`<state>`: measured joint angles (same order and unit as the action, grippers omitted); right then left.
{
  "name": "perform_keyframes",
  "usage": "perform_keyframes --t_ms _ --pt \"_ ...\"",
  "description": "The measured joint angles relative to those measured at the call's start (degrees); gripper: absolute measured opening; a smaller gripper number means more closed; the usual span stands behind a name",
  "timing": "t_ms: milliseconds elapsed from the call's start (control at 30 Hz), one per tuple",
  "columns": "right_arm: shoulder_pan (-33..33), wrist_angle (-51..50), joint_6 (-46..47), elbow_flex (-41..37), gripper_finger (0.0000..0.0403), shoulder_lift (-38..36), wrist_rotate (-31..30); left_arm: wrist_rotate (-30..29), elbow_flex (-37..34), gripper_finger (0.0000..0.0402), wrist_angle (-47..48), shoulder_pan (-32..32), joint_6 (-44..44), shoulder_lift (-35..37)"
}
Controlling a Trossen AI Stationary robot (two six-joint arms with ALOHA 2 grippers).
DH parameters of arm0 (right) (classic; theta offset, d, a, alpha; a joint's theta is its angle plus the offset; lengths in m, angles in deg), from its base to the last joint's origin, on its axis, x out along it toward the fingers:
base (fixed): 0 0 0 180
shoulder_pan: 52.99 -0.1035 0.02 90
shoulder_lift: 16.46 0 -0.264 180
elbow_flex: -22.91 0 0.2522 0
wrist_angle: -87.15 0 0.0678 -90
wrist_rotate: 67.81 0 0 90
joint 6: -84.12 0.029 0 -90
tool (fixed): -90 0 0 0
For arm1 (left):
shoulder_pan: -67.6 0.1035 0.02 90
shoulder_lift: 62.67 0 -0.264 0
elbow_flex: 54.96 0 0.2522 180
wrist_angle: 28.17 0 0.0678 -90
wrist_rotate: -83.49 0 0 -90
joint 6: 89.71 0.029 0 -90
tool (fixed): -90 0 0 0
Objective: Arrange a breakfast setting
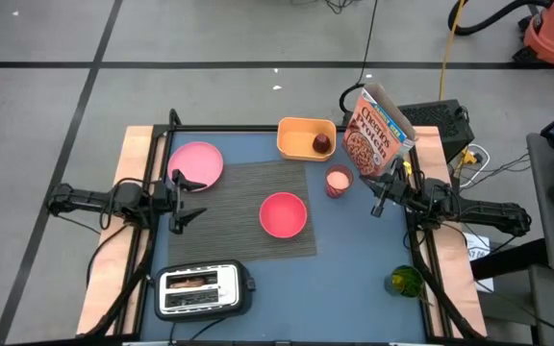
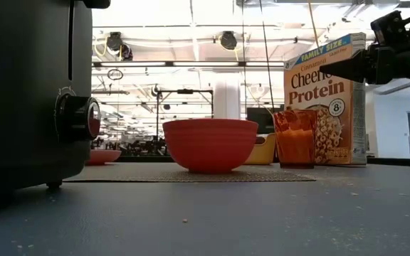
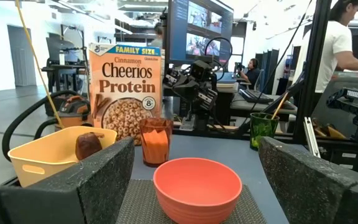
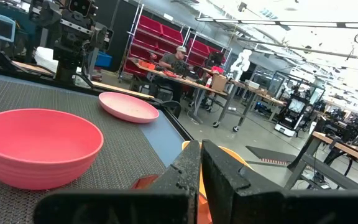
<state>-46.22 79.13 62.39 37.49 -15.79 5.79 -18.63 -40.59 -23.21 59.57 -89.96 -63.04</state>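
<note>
The grey woven placemat (image 1: 243, 216) lies mid-table. The pink bowl (image 1: 283, 213) stands on it, right of its middle. The flat pink plate (image 1: 196, 163) lies at the mat's far left corner. The dark red fruit (image 1: 322, 143) lies in a yellow tub (image 1: 301, 137) at the far edge. The brown toast slice (image 1: 192, 283) sits in the toaster's slot. A thin gold handle (image 3: 279, 102), perhaps the spoon, sticks out of a green cup (image 1: 405, 281). My left gripper (image 1: 190, 200) is open and empty over the mat's left edge. My right gripper (image 1: 380, 199) is shut and empty, raised right of an orange cup (image 1: 339, 180).
The black-and-silver toaster (image 1: 203, 288) stands at the near left. A cereal box (image 1: 378, 133) stands at the far right, just behind the orange cup. The green cup stands near the right front corner. People work at benches in the room beyond the table.
</note>
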Motion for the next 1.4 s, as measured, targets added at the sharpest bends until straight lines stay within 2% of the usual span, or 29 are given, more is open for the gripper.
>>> perform_keyframes --t_ms 500,733,1267,1400 --pt "0.0 0.0 0.0 0.0 0.0011 0.0 0.0 0.0 0.0 0.0349 -0.4 0.0 0.0 0.0" --pt "0.0 0.0 0.0 0.0 0.0011 0.0 0.0 -0.4 0.0 0.0349 -7.9 0.1 -1.0 0.0" --pt "0.0 0.0 0.0 0.0 0.0011 0.0 0.0 -13.7 0.0 0.0349 -9.8 0.1 -3.1 0.0" --pt "0.0 0.0 0.0 0.0 0.0011 0.0 0.0 -14.1 0.0 0.0349 -12.6 0.1 -2.0 0.0"
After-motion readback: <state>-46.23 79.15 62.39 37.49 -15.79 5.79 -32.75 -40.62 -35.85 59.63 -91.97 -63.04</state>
